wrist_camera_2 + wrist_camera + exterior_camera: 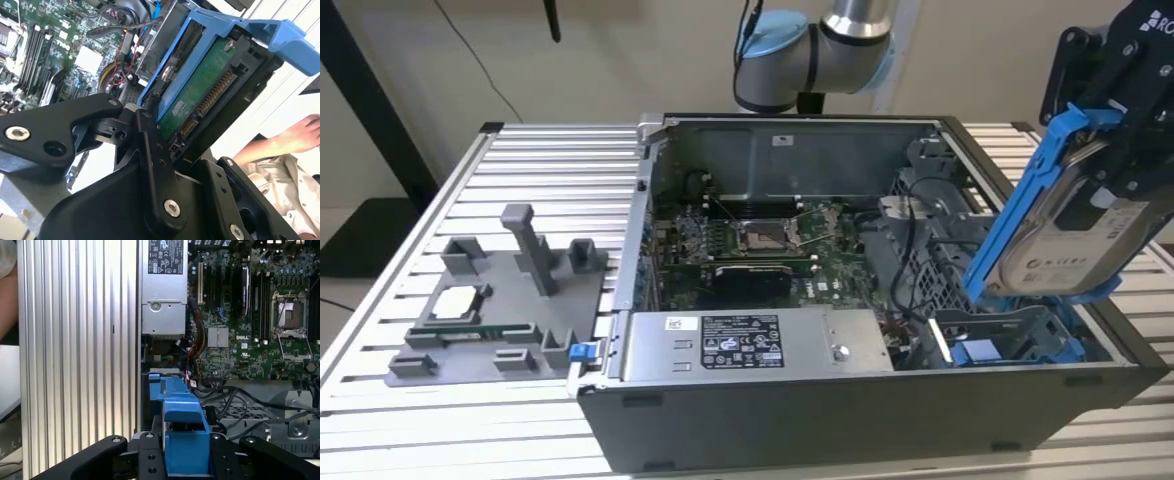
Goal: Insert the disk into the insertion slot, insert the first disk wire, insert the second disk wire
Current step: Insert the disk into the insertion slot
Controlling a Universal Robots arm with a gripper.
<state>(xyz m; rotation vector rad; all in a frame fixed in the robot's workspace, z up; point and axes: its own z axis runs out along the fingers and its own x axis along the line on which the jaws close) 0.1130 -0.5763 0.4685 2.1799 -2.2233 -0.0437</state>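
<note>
Clearly we are on the first step: our gripper (1103,195) pinches the disk (1041,250), tilted above the insertion slot (1021,325) (not yet entered); seating calls for squaring the disk to that opening.

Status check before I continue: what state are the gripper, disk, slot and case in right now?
gripper: shut on the disk.
disk: held tilted above the computer case, not yet inserted.
insertion slot: does not hold the disk, which hangs above it.
computer case: lying on its side, open at the top, motherboard exposed.
</note>
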